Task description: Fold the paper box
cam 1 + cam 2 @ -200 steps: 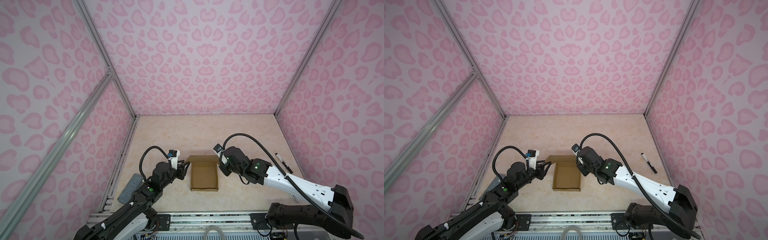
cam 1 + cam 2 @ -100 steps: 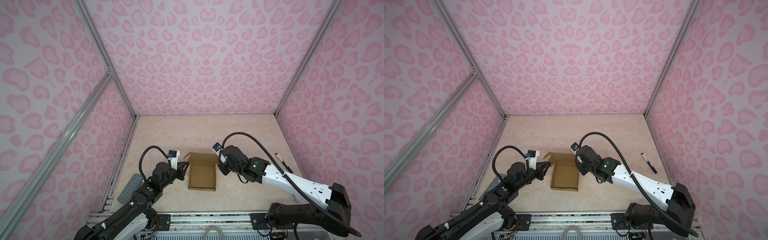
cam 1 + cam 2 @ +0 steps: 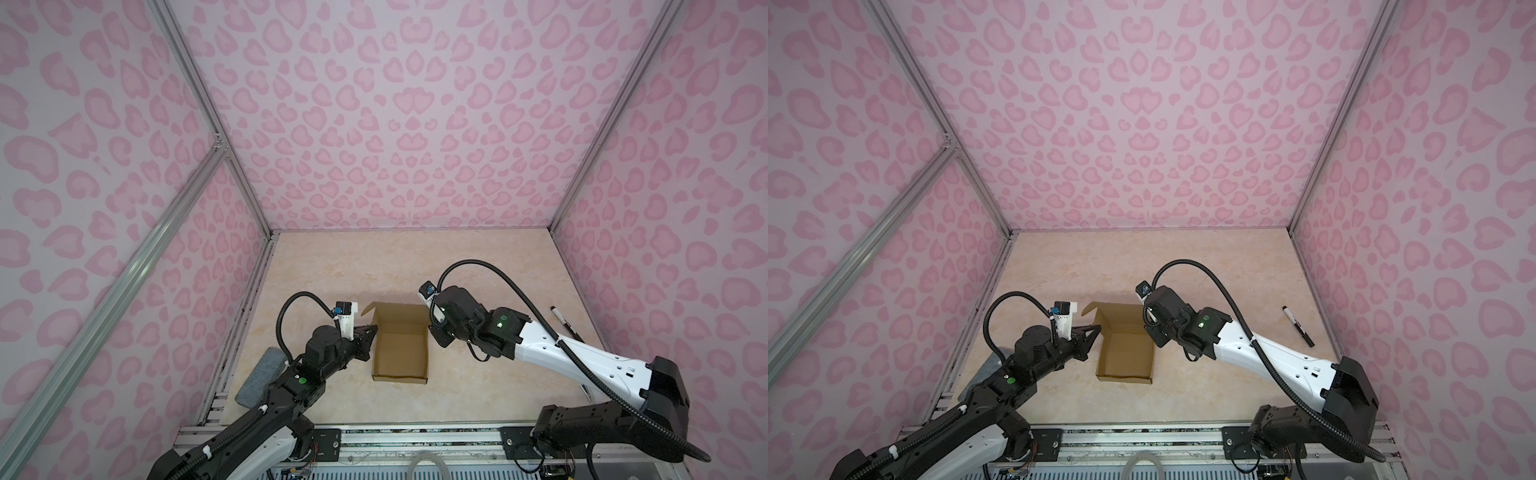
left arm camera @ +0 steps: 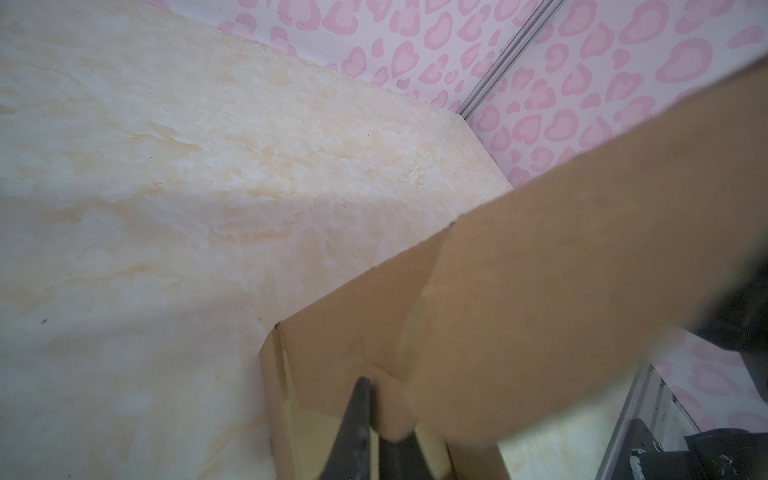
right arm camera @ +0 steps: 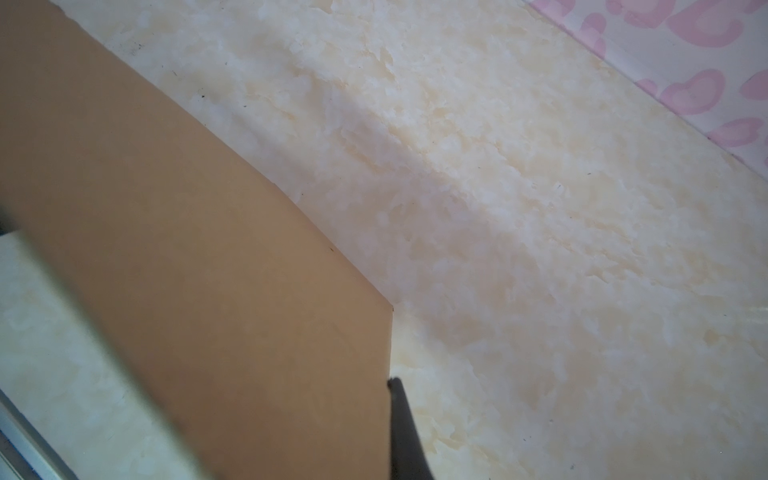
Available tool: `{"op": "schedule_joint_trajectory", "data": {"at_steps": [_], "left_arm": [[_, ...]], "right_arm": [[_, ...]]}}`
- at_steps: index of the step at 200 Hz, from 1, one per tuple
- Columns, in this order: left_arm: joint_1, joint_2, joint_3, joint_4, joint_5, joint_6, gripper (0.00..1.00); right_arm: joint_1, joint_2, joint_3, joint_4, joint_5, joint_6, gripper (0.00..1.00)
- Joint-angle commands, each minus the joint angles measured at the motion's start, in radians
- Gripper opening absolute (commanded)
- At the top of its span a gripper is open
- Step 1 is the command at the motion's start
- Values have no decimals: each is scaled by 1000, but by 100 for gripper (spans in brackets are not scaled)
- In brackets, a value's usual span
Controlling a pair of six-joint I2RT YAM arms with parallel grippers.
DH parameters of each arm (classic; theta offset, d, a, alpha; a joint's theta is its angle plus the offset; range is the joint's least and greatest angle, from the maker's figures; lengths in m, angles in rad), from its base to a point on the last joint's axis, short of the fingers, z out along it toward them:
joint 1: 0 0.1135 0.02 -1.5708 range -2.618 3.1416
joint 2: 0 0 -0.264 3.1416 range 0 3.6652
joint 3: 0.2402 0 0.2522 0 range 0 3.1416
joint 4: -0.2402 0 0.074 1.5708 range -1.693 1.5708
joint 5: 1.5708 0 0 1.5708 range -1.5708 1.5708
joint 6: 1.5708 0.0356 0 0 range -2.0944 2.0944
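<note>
Cardboard, brown and corrugated: the paper box (image 3: 401, 351) sits as a shallow open tray on the marbled tabletop (image 3: 415, 257), between the 2 arms and toward the front edge.
Walls: the near wall and both side walls stand up. The far panel rises at the back, and a small corner flap (image 3: 368, 309) splays outward at its left end.
Left side: the left gripper (image 3: 371, 331) is closed on the top edge of the left wall. The left wrist view shows board pinched between its dark fingers (image 4: 359, 415).
Right side: the right gripper (image 3: 431, 330) is closed at the right end of the far panel. The right wrist view shows 1 finger (image 5: 401, 419) against a panel edge, with its partner hidden behind the board, so this reads as a pinch on that panel.
Step in hand: judged to be steadying the tray by its left wall and far panel, with the base formed and the top not yet closed.
Next move: likely tucking the splayed flap inward and bringing the far panel down over the tray. That calls for 1 claw to let go while the other braces.
Risk: a pull from either side could skew the walls or slide the tray.
Bystanders: a grey felt block (image 3: 259, 378) lies by the left arm, and a black marker (image 3: 565, 328) lies well apart on the right.
</note>
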Motion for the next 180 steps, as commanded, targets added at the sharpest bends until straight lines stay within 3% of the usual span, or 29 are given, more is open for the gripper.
{"op": "schedule_joint_trajectory", "data": {"at_steps": [1,72,139,180], "left_arm": [[-10,-10,-6,31,-7,-41,8],[-42,-41,-24,-2,-76,-57,4],[-94,-14,21,-43,-147,-61,4],[-125,-36,23,-76,-193,-76,4]], "right_arm": [[5,15,13,-16,-11,12,6],[5,7,-13,-70,-30,10,17],[14,11,-18,-50,-55,53,6],[15,59,10,-60,-9,131,3]]}}
